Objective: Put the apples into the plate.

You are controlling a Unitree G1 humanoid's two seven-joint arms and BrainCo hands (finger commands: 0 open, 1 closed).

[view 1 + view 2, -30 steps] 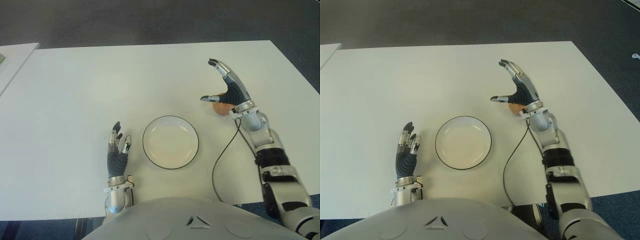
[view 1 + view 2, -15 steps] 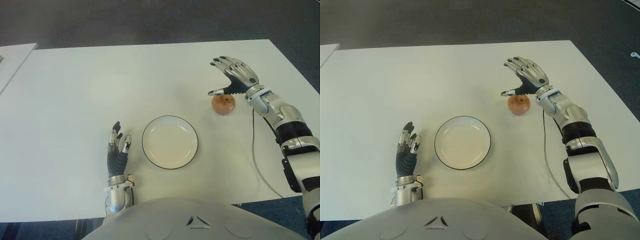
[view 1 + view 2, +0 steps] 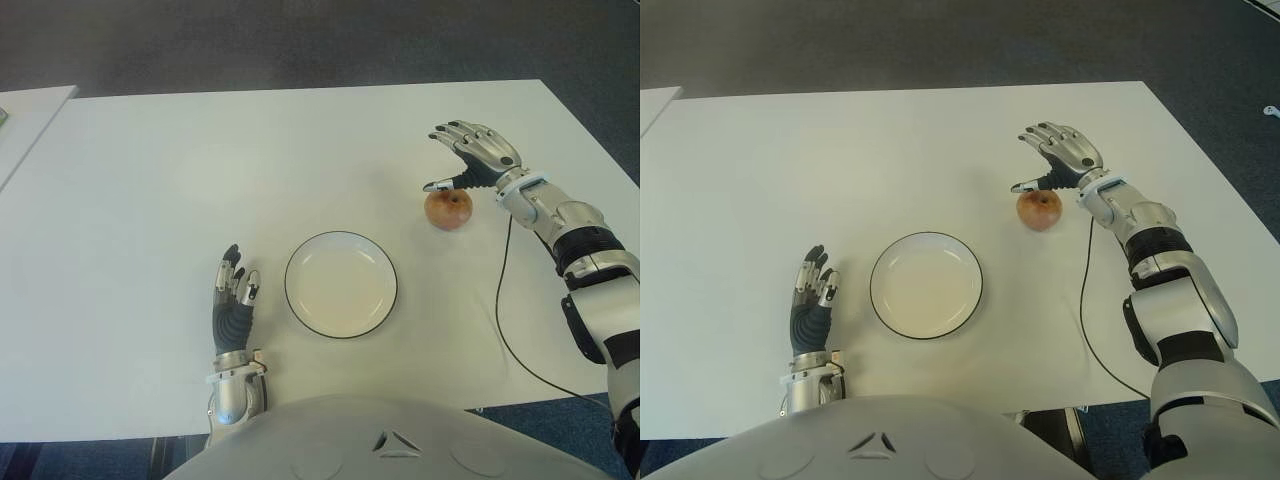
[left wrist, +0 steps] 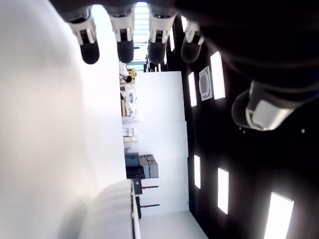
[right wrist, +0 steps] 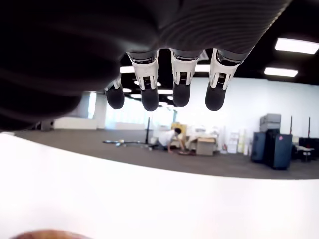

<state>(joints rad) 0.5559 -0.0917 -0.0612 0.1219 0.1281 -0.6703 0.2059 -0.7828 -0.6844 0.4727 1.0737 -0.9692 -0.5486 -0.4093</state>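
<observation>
1. The apple (image 3: 447, 209) sits upright on the white surface (image 3: 150, 180), on the robot's right, well apart from the plate (image 3: 341, 284), which holds nothing yet.
2. The right hand (image 3: 475, 157) hovers just above and behind the apple, its fingers (image 3: 452, 128) spread and grasping nothing; the thumb tip shows close over the fruit's top, and I cannot tell whether it touches.
3. To grasp well, the hand likely needs to come down so the palm covers the apple, with thumb on one side and fingers on the other before closing.
4. Closing too early, on the top alone, could roll the round fruit away.
5. The carry then goes inward and toward the robot, to set it down inside the plate's rim.
6. The left hand (image 3: 233, 303) shows just left of the plate, fingers straight and released.
</observation>
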